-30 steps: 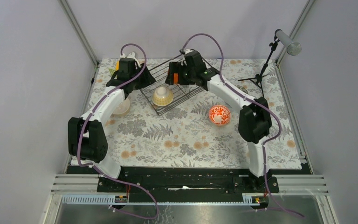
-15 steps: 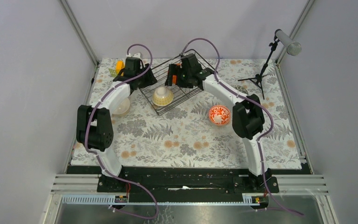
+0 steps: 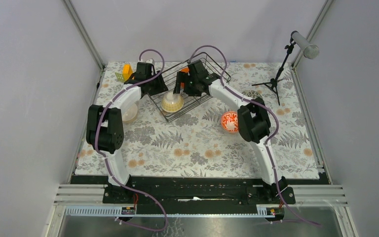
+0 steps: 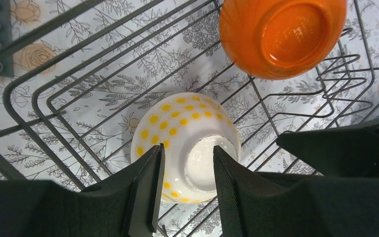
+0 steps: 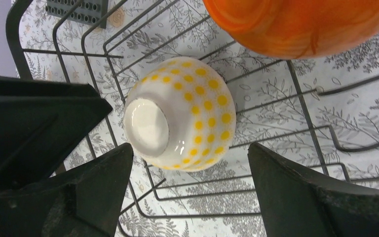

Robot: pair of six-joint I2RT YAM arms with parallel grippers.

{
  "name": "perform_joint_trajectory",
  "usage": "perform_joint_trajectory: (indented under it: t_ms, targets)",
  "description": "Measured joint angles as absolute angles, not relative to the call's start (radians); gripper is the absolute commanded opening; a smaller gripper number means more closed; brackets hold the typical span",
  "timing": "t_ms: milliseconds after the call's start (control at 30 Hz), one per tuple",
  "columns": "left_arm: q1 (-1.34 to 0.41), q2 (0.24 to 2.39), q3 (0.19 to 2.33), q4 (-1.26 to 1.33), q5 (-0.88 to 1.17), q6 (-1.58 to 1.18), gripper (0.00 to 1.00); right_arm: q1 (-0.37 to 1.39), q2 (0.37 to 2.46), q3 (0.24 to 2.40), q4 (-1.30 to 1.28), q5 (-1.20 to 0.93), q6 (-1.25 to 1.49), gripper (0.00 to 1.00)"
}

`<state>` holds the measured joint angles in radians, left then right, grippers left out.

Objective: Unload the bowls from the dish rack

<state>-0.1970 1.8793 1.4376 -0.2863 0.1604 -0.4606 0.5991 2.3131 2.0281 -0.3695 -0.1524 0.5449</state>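
1. Out: red-patterned bowl (image 3: 229, 121) right of the dish rack (image 3: 193, 102), beige bowl (image 3: 130, 112) left of it.
2. Inside it, I've yet to lift the dotted bowl (image 4: 177, 128) and orange bowl (image 4: 281, 34).
3. My left hand (image 4: 187, 150) and right hand (image 5: 190, 150) hover above it, both released.

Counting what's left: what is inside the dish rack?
Two overturned bowls: a yellow-dotted bowl and an orange bowl. In the top view the arms cover part of the rack; under the bowls is hidden.

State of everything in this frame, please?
dish rack: two bowls inside
yellow-dotted bowl: upside down in rack
orange bowl: base-up in rack
red-patterned bowl: upright on table
beige bowl: on table, half hidden
left gripper: narrowly open above dotted bowl
right gripper: wide open
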Motion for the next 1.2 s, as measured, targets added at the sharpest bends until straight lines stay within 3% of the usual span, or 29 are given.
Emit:
perform_joint_trajectory:
  t_ms: [367, 800, 1200]
  targets:
    - [-0.192, 1.921, 1.452, -0.321, 0.185, -0.465, 0.45, 0.599, 2.442, 2.185, -0.438, -0.157, 0.546, 0.91]
    - [-0.19, 1.918, 1.452, -0.324, 0.187, -0.479, 0.45, 0.597, 2.478, 2.21, -0.457, -0.165, 0.549, 0.89]
    - [-0.188, 1.813, 1.419, -0.34, 0.114, -0.477, 0.49, 0.595, 2.529, 2.275, -0.457, -0.203, 0.583, 0.89]
